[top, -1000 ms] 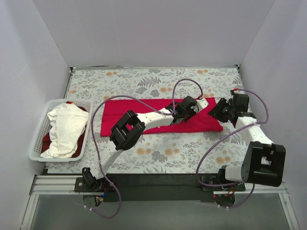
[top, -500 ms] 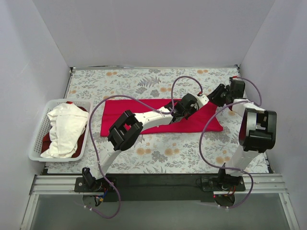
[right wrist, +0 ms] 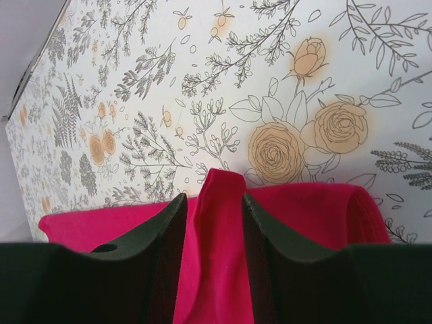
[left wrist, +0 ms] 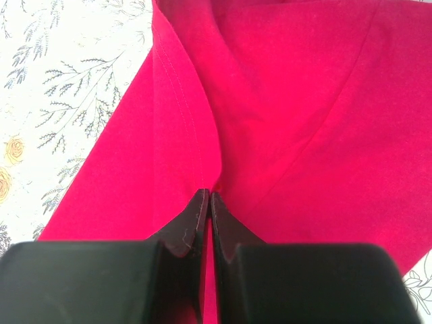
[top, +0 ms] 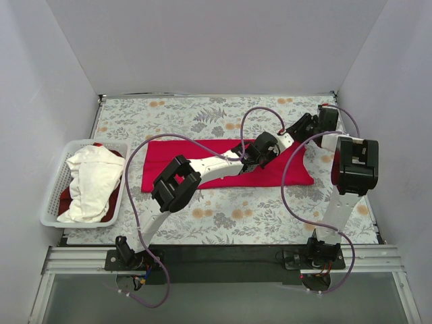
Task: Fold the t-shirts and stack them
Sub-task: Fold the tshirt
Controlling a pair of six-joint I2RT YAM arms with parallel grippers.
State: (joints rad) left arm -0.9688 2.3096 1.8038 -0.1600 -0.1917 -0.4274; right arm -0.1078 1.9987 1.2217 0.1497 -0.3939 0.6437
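Observation:
A bright red t-shirt (top: 169,160) lies as a long folded strip across the middle of the floral cloth. My left gripper (top: 258,158) sits over its right part and is shut on a pinch of the red cloth, as the left wrist view (left wrist: 205,196) shows. My right gripper (top: 297,127) is at the shirt's far right corner. In the right wrist view (right wrist: 214,199) it is open, with a raised ridge of the red shirt (right wrist: 219,223) between its fingers. A white t-shirt (top: 91,181) lies on another red one (top: 116,192) in the basket.
The white slatted basket (top: 52,199) stands at the left edge of the table. The grey floral cloth (top: 202,115) covers the table. White walls close in the left, back and right. Purple cables loop above the shirt.
My right arm has swung from beside the shirt's right end to its far right corner, folding up more upright. My left gripper has stayed shut on the shirt in nearly the same place.

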